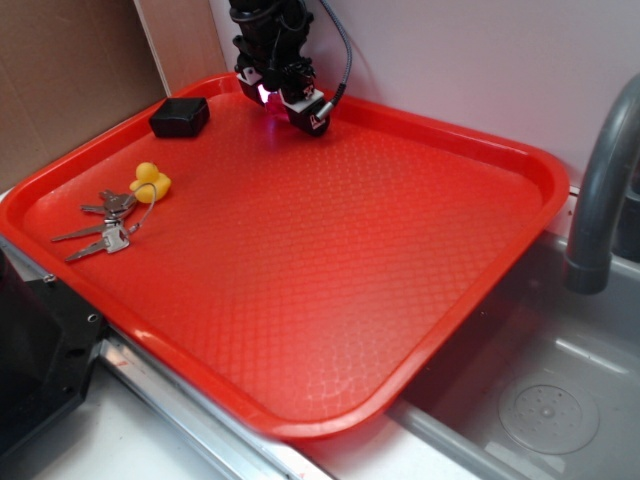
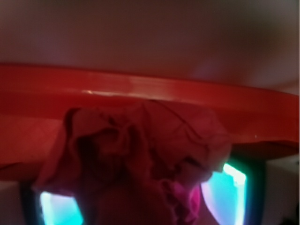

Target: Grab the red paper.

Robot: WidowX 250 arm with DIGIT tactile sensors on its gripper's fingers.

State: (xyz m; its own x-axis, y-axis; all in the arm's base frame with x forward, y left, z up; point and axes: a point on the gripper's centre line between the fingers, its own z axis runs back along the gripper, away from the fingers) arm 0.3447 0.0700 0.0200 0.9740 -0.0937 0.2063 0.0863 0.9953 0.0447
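Exterior view: the gripper (image 1: 283, 97) sits low at the far rim of the red tray (image 1: 480, 150), right of the black box (image 1: 180, 117); the red paper is hidden under it.
Wrist view: the red paper (image 2: 136, 164) fills the frame between the lit fingers (image 2: 227, 187), against the tray's far wall. Whether the jaws pinch it cannot be told; squeezing firmly before lifting looks wise. The keys (image 1: 105, 225) and the duck (image 1: 151, 182) lie far left.

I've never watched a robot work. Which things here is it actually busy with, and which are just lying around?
Busy with:
- red paper, crumpled, right at the gripper
- gripper, down at the tray's far edge

Lying around:
- black box
- yellow duck
- keys
- red tray
- faucet
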